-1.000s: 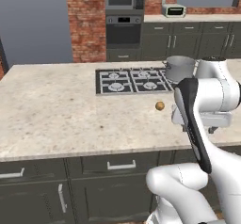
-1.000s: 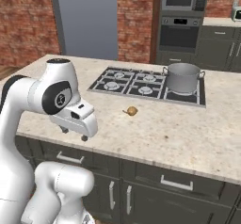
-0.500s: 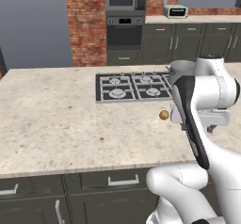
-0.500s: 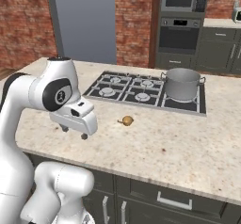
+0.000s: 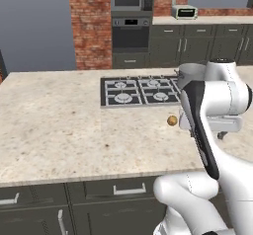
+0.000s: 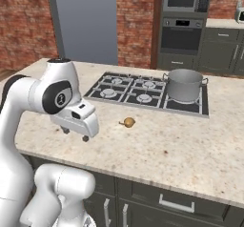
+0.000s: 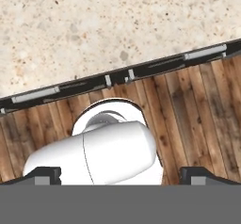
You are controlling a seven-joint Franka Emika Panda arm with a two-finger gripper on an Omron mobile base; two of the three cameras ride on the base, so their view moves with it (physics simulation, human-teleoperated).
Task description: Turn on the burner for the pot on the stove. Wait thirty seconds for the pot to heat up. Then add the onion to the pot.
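With its gripper [image 6: 76,134] spread open over the surface [image 6: 200,149] edge, the arm faces the loose onion [image 6: 128,122] and the pot [image 6: 184,85] on the stove [image 6: 143,91]; a clumsy reach could roll the onion away.

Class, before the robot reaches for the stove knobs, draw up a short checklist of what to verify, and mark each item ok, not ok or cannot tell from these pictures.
1. Pot sits on the stove, over a grate at one end: ok.
2. Onion lies on the counter in front of the stove, apart from the pot: ok.
3. Gripper open and empty, fingers spread wide: ok.
4. Gripper near the knobs: not ok; it hangs over the counter's front edge, facing the wooden floor.
5. Burner under the pot lit: cannot tell; the pot hides it.
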